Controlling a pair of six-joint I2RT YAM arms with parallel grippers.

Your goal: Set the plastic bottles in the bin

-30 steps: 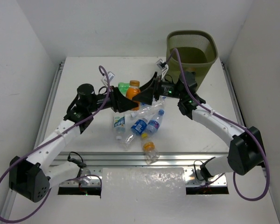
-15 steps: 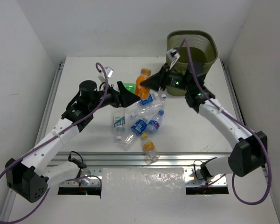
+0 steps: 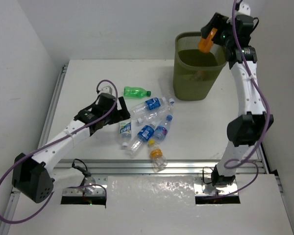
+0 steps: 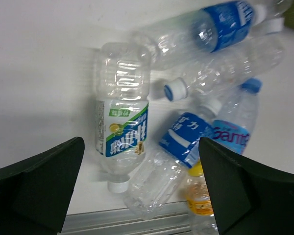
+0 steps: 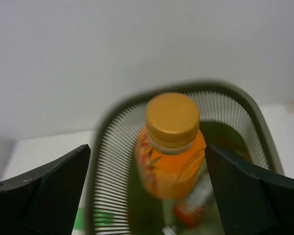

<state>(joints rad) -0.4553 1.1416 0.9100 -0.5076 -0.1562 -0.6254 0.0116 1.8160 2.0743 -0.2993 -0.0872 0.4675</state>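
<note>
Overhead view of a white surface (image 3: 88, 78) with two robot arms. At the upper right of the frame the right hand (image 3: 211, 28) is raised above the olive mesh bin (image 3: 191, 81). Its fingers stand wide, and an orange bottle (image 5: 170, 147) sits upright between them with a gap on each side. It touches neither finger, so it looks free rather than gripped. The wrist view places it over the bin's opening, with a blurred orange-red shape deeper inside. At centre left the left hand (image 3: 122, 111) hovers low, fingers spread wide and holding nothing, just beside a heap of bottles (image 3: 149, 125) lying on their sides, several touching. A green bottle (image 3: 136, 91) lies apart above the heap, and a second orange bottle (image 3: 158, 157) lies near the surface's bottom edge. Two risks from here: the orange bottle appears close to the rim in the overhead view, so it could clip it and bounce out. The left hand, closing on packed round bottles, could pinch two at once or send one rolling — perhaps off the bottom edge.
</note>
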